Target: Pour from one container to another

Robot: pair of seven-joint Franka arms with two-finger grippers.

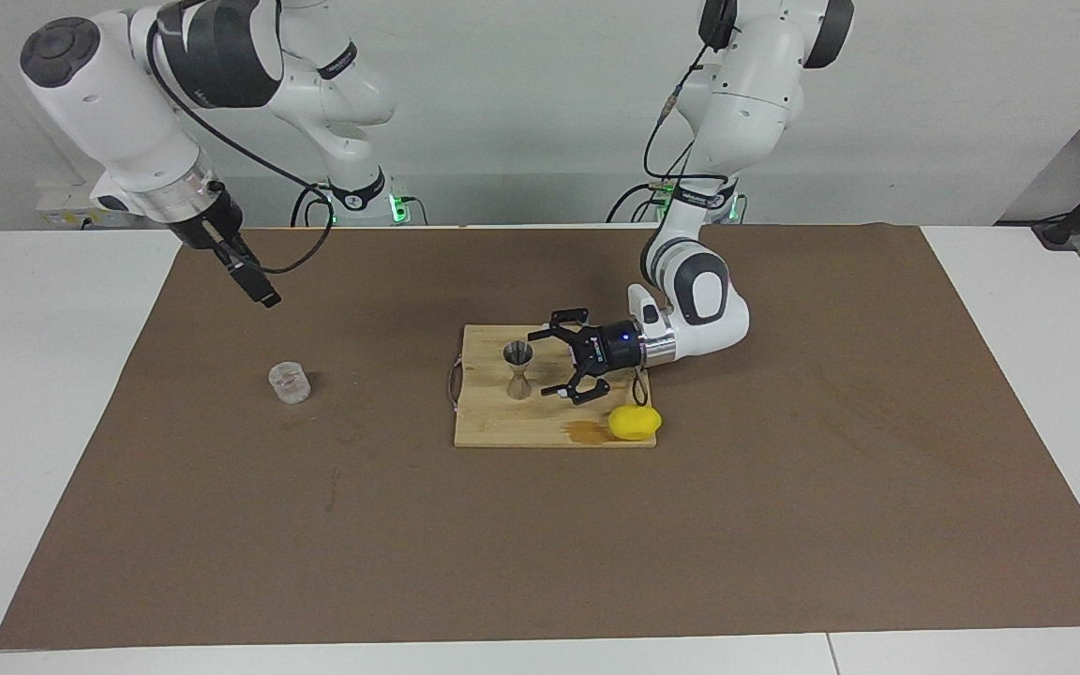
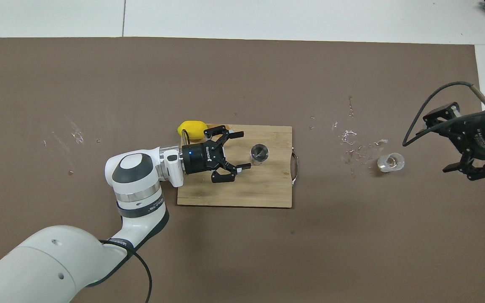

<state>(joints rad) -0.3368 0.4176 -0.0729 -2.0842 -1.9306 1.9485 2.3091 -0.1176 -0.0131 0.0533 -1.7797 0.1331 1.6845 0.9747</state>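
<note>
While the jigger (image 1: 517, 369) stands upright on the board (image 1: 502, 427) at mid-table, the left tool (image 1: 555, 364) lies low over the board just beside it, jaws spread wide and holding nothing. The glass (image 1: 289, 382) sits on the brown mat (image 1: 540, 525) toward the right arm's end, where the right tool (image 2: 446, 144) hangs in the air, open and empty. A lemon (image 1: 635, 423) rests at the board's corner.
</note>
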